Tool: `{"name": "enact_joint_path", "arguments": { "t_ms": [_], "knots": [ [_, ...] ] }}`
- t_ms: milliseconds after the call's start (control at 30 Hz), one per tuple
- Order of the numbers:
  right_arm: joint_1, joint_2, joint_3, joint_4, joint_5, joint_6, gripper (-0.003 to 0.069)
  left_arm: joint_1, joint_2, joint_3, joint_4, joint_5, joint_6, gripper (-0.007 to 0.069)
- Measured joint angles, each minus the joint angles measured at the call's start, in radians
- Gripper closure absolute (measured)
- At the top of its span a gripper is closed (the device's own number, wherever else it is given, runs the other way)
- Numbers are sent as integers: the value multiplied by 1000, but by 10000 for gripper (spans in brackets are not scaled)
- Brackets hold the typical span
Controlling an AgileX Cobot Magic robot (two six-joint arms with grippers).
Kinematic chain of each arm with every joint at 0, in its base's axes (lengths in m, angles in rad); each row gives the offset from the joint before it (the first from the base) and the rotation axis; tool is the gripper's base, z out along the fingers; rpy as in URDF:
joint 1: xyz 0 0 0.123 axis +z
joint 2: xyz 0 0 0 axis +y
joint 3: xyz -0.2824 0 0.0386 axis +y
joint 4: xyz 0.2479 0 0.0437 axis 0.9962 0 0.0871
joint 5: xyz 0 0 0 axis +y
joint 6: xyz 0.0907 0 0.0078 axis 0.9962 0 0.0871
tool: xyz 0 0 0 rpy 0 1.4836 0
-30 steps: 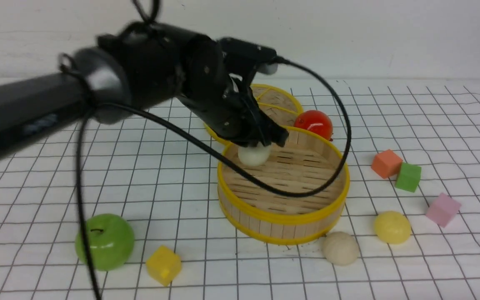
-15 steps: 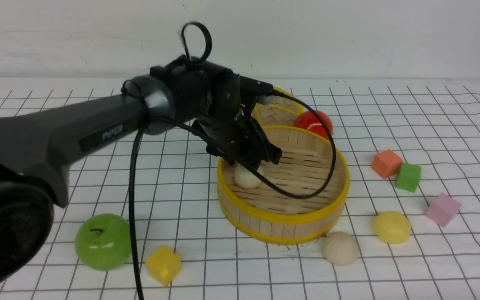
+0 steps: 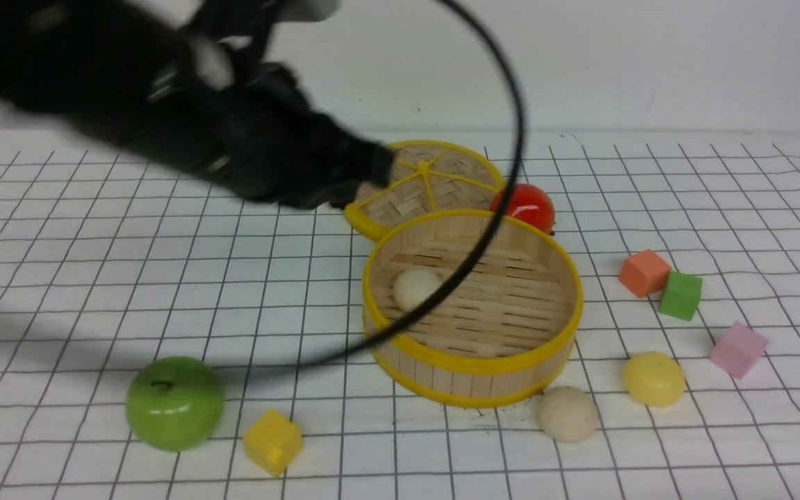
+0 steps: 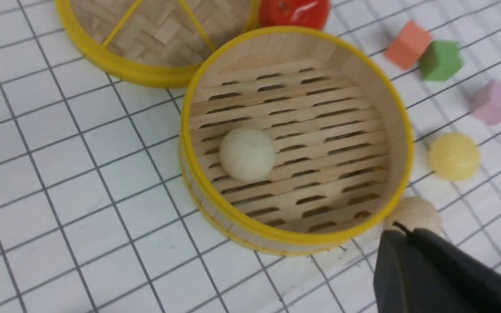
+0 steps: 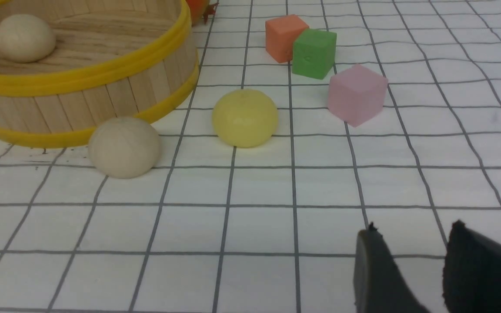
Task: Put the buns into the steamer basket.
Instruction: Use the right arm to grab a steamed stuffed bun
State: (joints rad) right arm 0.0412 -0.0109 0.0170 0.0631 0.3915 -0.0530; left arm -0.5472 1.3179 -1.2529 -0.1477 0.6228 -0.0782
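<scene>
One bun (image 3: 417, 288) lay inside the basket (image 3: 469, 364); the white bun (image 3: 567, 414) sat just beside its wall, the yellow bun (image 3: 653, 378) near. Your right jaws stood apart, empty; the left jaws I could not tell. Grabbing beside that wall, you risked nudging the basket or rolling a bun.

You have pulled your left arm (image 3: 129, 90) up and back, away from the basket (image 3: 473, 364). 1 second ago your left gripper (image 3: 365, 173) hung over the basket's left side with a white bun pinched in it. 0.5 seconds ago it had dipped lower inside. Now the bun (image 3: 417, 288) lies alone on the slats by the left wall, with nothing touching it. The gripper is a blur up near the lid (image 3: 442, 187). The black cable (image 3: 519, 139) swings high over the basket.
</scene>
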Motion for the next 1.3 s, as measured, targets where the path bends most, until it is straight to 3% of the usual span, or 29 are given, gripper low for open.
{"name": "enact_joint_path", "arguments": {
  "t_ms": [67, 233, 367, 600, 667, 767, 833, 1000, 1167, 1300],
  "knots": [
    [0, 0, 0, -33, -1, -3, 419, 0, -214, 263, -29, -142, 18, 638],
    [0, 0, 6, -45, -48, 23, 419, 0, -629, 667, -89, -376, 22, 638],
    [0, 0, 11, 116, -202, 176, 419, 0, -905, 888, -141, -497, 22, 638],
    [0, 0, 0, 308, -359, 366, 421, 0, -1198, 1074, -148, -523, 22, 638],
    [0, 5, -30, 319, -312, 385, 431, 0, -1244, 1094, -148, -524, 22, 638],
    [0, 108, -182, 293, -115, 361, 487, 0, -1309, 1137, -148, -539, 23, 638],
    [0, 327, -402, 254, 136, 240, 557, 0, -1328, 1173, -148, -544, 25, 638],
    [0, 729, -721, 237, 469, 27, 634, 0, -1328, 1221, -148, -525, 25, 638],
    [29, 1058, -887, 254, 555, -16, 657, 0, -1328, 1251, -148, -496, 25, 638],
    [155, 1255, -964, 243, 532, -17, 659, 0, -1328, 1254, -148, -455, 25, 638]
  ]
}}
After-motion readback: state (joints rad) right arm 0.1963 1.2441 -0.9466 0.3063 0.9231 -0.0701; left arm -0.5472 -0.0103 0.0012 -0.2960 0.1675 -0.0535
